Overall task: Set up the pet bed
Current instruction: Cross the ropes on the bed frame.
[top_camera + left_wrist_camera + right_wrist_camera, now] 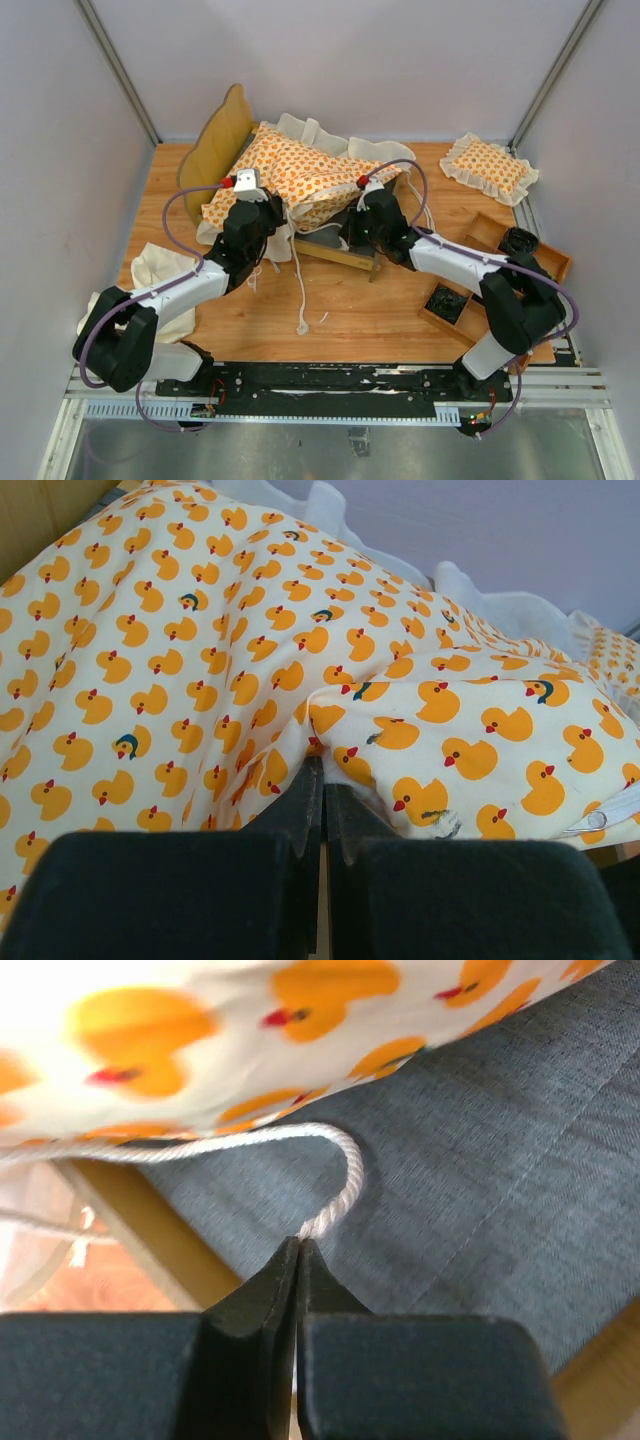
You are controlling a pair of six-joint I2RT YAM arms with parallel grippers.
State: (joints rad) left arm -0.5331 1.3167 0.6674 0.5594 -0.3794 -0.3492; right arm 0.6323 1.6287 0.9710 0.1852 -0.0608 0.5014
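Observation:
The pet bed's light-wood frame, with its scalloped headboard point(225, 135), stands at the back of the table. Its grey fabric base point(480, 1150) shows under the cushion. The large duck-patterned cushion point(300, 172) lies crumpled and tilted across the frame and fills the left wrist view point(220, 630). My left gripper point(323, 767) is shut, pinching a fold of the cushion's near edge. My right gripper point(300, 1244) is shut on a white tie string point(335, 1195) just over the grey base, beside the wooden side rail point(150, 1235). Another tie string point(298, 285) trails over the table toward the front.
A small square duck-patterned pillow point(490, 168) lies at the back right. A plain cream cloth point(160, 275) sits bunched at the left, under the left arm. Wooden compartment trays point(500, 262) holding dark items sit on the right beside the right arm.

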